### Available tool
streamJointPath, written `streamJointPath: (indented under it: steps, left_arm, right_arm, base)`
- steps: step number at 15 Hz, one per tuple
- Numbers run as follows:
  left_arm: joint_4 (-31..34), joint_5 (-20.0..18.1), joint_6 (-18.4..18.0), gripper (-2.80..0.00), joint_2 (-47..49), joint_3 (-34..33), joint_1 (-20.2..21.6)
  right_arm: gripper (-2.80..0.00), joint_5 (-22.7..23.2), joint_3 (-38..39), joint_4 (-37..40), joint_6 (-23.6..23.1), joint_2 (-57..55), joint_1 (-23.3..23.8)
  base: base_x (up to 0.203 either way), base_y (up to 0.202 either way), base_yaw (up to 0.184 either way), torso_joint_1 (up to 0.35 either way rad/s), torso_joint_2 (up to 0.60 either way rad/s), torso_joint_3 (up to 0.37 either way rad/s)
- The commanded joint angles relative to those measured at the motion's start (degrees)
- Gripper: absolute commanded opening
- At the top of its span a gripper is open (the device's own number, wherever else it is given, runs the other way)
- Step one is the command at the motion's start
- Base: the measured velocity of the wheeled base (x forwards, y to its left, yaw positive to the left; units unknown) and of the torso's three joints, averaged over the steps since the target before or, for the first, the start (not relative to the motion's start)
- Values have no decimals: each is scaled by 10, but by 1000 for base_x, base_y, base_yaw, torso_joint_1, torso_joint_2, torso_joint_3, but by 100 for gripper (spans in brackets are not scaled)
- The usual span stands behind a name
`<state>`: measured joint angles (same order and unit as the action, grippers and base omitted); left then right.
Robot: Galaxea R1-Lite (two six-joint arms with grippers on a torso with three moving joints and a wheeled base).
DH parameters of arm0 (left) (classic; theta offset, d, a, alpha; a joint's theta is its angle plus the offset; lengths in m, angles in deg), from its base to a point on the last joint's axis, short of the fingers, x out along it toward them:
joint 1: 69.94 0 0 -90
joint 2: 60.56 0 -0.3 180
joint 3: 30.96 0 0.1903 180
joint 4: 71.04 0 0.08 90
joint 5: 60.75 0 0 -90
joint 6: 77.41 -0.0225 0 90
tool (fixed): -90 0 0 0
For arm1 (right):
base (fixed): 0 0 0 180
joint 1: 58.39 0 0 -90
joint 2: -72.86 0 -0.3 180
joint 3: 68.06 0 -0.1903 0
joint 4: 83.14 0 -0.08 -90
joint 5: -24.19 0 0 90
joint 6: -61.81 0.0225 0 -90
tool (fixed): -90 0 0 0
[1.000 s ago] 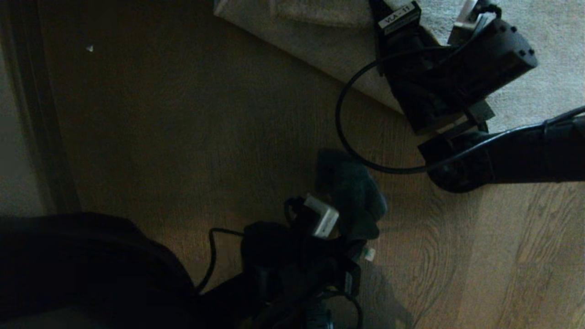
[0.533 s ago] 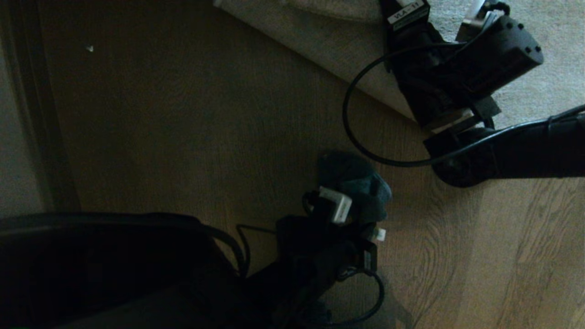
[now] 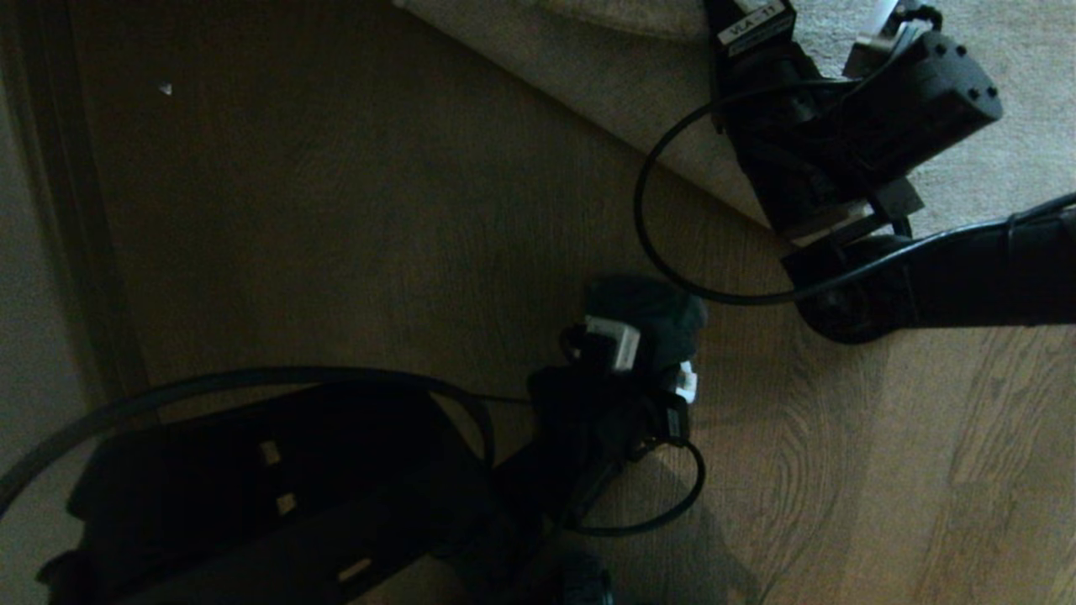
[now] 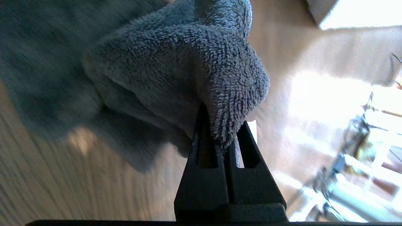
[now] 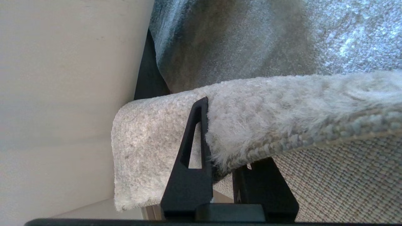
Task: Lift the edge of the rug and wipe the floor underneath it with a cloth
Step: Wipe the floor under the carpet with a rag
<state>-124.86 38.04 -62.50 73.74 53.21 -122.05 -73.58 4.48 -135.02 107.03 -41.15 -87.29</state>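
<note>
- your right gripper (image 5: 220, 138) has its jaws clamped on the rug edge (image 5: 257, 125), the border of the large light-grey short-pile rug; the pile curls over one jaw and the paler woven underside faces the other, so the border is pinched and turned up off the floor.
- your left gripper (image 4: 224, 138) has its jaws pressed narrow on a fold of the cloth (image 4: 176, 69), the small soft grey terry rag, with the rest of the rag bunched and trailing onto the floor (image 4: 62, 188), the brown wood-grain planks.
- in the head view the cloth (image 3: 647, 315) sits on bare boards near the rug's border (image 3: 588, 101) but apart from it, on your side, with the left gripper (image 3: 651, 357) just behind it; the right gripper's tips are hidden there by its own wrist.
- by my reading, the lift is done and you are in the wiping step, with the cloth not yet at the rug.
- next move calls for sliding the rag along the floor toward the rug and under the raised border, keeping it flat on the boards.
- hold the right grip steady and high enough that the left arm clears the right arm's cable (image 3: 672, 269), which loops between cloth and rug.
</note>
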Motion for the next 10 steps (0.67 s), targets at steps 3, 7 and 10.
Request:
streamJointPath:
  steps: [3,7,10]
  left_arm:
    - [-4,2,0,-280,21,22,21]
    - [-5,1,-1,-280,25,25,44]
    - [-4,1,-2,-280,25,51,61]
  right_arm:
    - [-280,-1,2,-9,1,-8,-1]
    - [-280,0,-2,-7,3,-13,0]
    - [-280,-1,0,-9,2,-18,-1]
  base:
    - [0,0,0,0,0,0]
    - [0,0,0,0,0,0]
    - [0,0,0,0,0,0]
